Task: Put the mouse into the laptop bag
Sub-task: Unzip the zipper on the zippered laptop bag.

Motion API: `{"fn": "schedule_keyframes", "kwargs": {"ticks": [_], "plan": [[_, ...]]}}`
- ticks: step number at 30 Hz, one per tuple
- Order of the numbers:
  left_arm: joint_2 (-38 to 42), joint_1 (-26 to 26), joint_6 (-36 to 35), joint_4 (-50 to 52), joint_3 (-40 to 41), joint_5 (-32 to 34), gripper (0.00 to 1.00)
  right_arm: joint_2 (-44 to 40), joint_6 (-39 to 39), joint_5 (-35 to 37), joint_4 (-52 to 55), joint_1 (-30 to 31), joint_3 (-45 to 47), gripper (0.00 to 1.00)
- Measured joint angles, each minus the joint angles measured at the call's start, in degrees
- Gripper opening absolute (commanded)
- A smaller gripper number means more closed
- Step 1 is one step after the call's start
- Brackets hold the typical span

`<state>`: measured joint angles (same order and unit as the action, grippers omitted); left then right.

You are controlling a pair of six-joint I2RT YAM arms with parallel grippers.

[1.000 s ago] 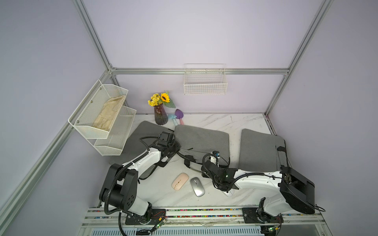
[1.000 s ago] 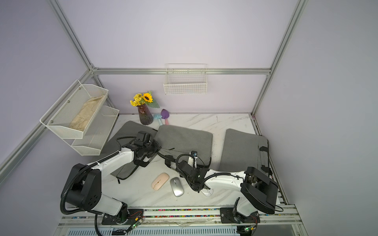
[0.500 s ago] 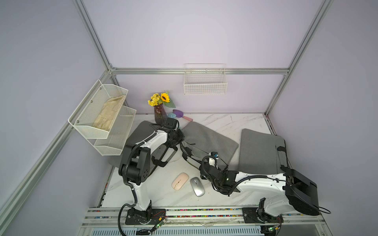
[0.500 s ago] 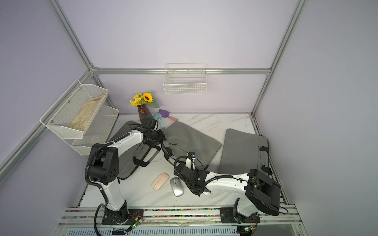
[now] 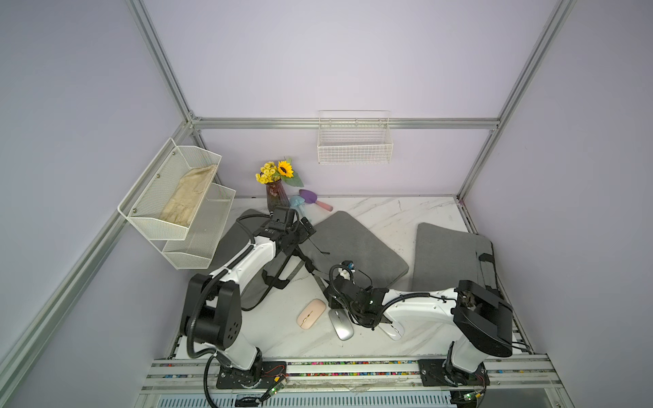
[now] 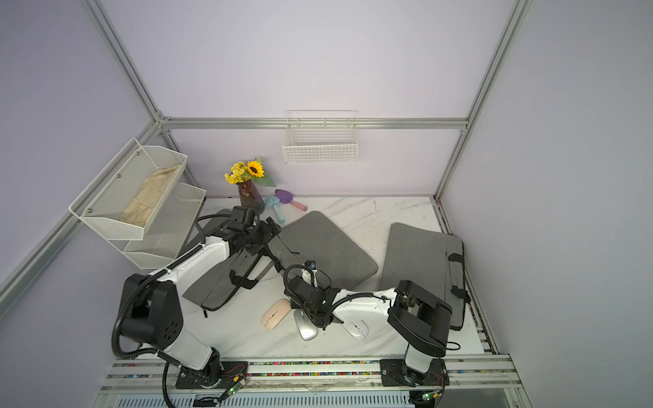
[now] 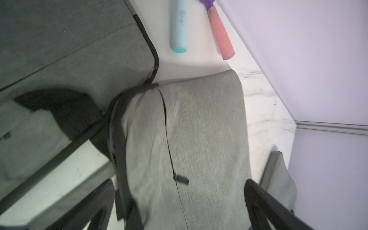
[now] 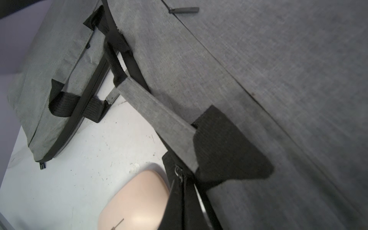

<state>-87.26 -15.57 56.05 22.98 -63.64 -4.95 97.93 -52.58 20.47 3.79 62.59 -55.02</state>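
Mid bag (image 5: pixel 357 247) has slewed round since a second ago, one corner now toward the desk's (image 5: pixel 275 332) back edge. Left gripper (image 7: pixel 178 185) has just let go and hangs over it with jaws wide and empty.

Right gripper (image 8: pixel 182 186) is closed at the bag's front-left edge, tips right at the zip pull (image 8: pixel 178 171). Can't tell if it actually pinches it.

Step looks like unzipping. Draw the pull along the seam, not upward, and pin the bag with the left so it doesn't drag. Open it wide enough for a mouse.

No mouse bagged yet. Pink mouse (image 5: pixel 311 314) lies just beside the right gripper, near the desk's front edge. Silver mouse (image 5: pixel 341 325) is next to it under the wrist, and white mouse (image 5: pixel 392 329) is under the forearm. Which one is meant is unclear.
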Motion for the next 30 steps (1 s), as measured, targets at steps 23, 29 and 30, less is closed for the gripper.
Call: {"fn": "schedule_keyframes", "kwargs": {"ticks": [23, 29, 30], "plan": [[-6.6, -15.87, 9.92, -18.18, 15.8, 0.24, 0.14, -2.8, 2.08, -2.67, -4.02, -2.14, 3.23, 0.0], [-10.58, -16.0, 9.35, -13.92, 9.01, 1.03, 0.02, -6.1, -0.42, -2.78, -5.55, -2.23, 7.93, 0.0], [-11.23, -16.0, 9.31, -13.27, 7.91, 1.16, 0.01, -7.15, -0.98, -2.75, -5.6, -2.23, 9.05, 0.0]]}}
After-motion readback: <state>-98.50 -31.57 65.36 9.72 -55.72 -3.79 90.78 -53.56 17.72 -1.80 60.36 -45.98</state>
